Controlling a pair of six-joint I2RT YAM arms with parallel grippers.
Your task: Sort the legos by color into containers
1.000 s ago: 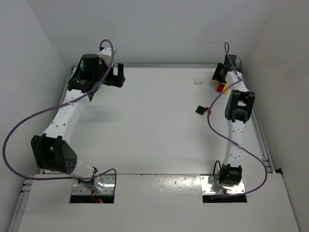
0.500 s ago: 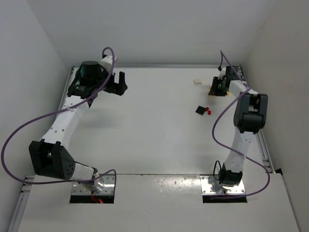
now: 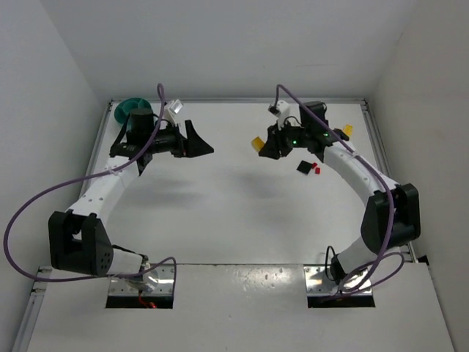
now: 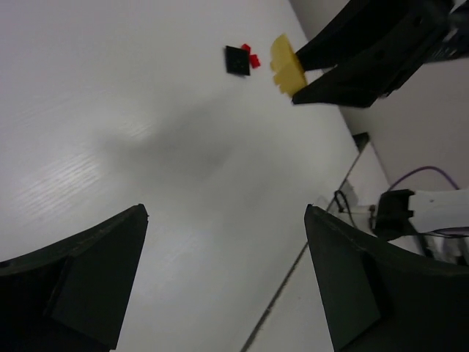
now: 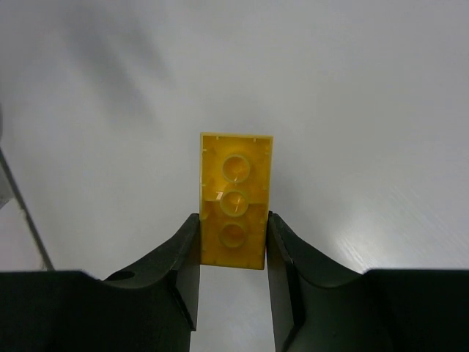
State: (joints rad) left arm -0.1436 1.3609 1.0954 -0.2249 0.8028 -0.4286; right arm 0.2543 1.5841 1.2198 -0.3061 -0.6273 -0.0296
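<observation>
White counter (image 3: 220,213), glossy, with soft grey shadows across its middle. Edged by a thin metal rail (image 3: 242,100) along the far side and down both flanks. Closed in by plain white walls (image 3: 242,44) behind, left and right.

1. yellow lego (image 5: 234,192): oblong, hollow underside with three round tubes showing; clamped by its long sides in the right end effector (image 5: 232,227), off the surface.
2. black lego (image 3: 303,167): flat square, lying near that end effector, to its right; red lego (image 3: 316,169) just beside it.
3. teal bowl (image 3: 124,108): behind the left end effector (image 3: 202,142), partly hidden.
</observation>
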